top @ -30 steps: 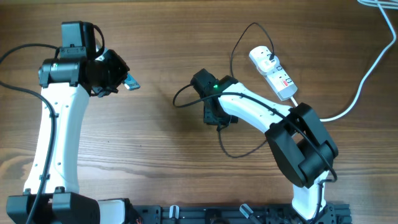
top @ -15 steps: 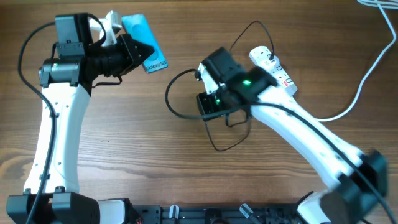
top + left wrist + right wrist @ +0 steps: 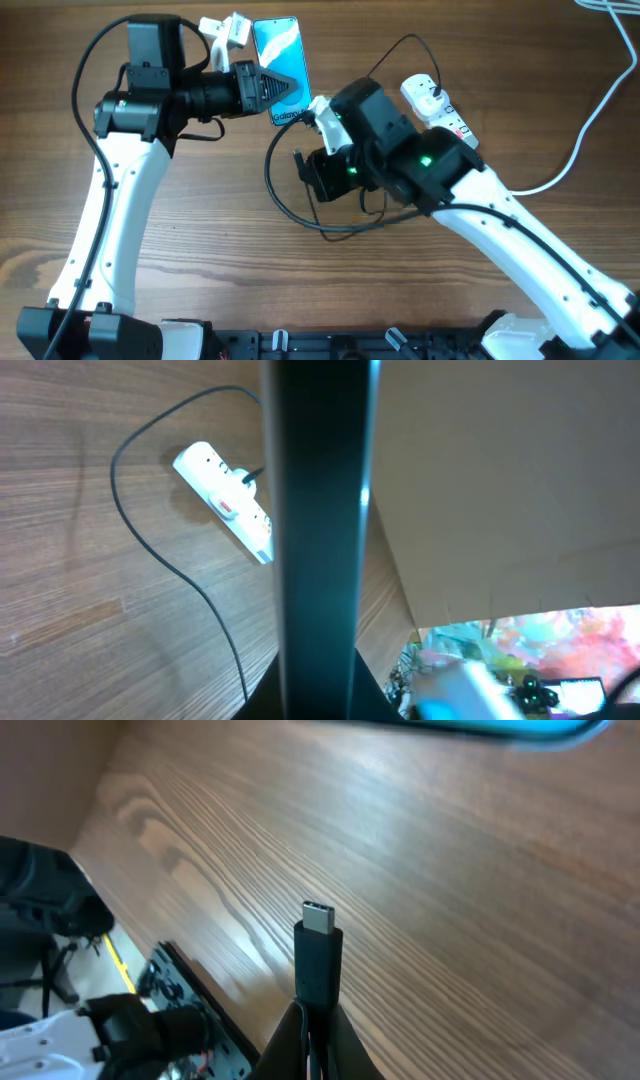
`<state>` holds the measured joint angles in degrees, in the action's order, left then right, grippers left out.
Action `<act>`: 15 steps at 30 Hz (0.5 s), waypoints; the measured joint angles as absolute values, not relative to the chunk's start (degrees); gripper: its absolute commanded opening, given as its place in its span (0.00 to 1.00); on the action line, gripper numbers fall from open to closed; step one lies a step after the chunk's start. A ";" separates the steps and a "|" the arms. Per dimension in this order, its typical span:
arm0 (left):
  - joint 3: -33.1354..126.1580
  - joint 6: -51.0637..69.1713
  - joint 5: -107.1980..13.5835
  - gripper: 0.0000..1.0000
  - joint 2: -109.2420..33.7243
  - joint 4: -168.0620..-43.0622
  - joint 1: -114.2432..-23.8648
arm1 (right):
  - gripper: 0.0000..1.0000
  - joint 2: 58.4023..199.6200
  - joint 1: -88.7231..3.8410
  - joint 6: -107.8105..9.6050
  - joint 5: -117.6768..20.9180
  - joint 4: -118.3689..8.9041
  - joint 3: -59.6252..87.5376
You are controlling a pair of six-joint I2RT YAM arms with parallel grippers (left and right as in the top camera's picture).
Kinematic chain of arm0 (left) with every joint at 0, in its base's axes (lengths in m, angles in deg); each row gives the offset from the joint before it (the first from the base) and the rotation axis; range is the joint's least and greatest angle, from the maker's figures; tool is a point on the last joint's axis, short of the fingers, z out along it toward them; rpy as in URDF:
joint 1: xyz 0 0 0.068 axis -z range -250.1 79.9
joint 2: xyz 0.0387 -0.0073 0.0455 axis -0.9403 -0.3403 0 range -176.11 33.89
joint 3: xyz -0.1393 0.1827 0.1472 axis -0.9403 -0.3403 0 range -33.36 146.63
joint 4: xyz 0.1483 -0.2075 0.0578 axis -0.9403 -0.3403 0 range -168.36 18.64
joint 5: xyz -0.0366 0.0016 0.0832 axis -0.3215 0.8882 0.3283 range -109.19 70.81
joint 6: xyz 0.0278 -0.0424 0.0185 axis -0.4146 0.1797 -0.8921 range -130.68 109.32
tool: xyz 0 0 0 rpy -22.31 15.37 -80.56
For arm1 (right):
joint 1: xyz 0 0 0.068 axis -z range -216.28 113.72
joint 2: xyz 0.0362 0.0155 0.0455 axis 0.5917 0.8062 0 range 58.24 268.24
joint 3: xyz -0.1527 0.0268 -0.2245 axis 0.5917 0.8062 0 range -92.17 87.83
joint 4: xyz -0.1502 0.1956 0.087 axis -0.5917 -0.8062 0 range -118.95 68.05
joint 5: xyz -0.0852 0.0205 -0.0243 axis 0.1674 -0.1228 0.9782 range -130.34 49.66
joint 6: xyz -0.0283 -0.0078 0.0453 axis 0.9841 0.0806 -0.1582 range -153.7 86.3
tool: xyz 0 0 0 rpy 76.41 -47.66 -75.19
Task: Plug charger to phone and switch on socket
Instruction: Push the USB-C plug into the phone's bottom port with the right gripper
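Observation:
My left gripper (image 3: 262, 86) is shut on the phone (image 3: 280, 68) and holds it above the table, cyan screen up, its "Galaxy" edge toward the right arm. In the left wrist view the phone (image 3: 320, 530) is a dark upright bar between the jaws of the left gripper (image 3: 320, 695). My right gripper (image 3: 318, 176) is shut on the charger's plug tip (image 3: 318, 958), which points at the phone's cyan edge (image 3: 480, 728) with a gap between them. The black cable (image 3: 290, 205) loops back to the socket (image 3: 440, 112).
The socket's thick white cord (image 3: 592, 125) runs off at the back right. The socket (image 3: 225, 505) and cable (image 3: 170, 555) also show in the left wrist view. The robot base rail (image 3: 350, 345) lies along the front edge.
My left arm has lifted the phone, carried it right and turned its screen up. My right arm has risen and swung left with the plug, closer to the phone.

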<state>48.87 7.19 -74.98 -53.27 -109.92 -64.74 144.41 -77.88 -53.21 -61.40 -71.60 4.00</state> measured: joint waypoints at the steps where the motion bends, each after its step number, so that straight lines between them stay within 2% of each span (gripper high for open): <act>1: 48.87 7.12 -75.05 0.04 -53.27 -109.90 -64.76 | 0.04 142.92 -77.88 -53.34 -61.55 -70.63 4.00; 9: 48.87 5.90 -83.44 0.04 -53.29 -107.93 -64.76 | 0.04 140.72 -77.88 -54.24 -61.77 -68.97 4.00; 15: 48.87 5.90 -85.36 0.04 -53.29 -107.76 -64.76 | 0.05 140.72 -77.86 -55.14 -60.39 -67.22 4.00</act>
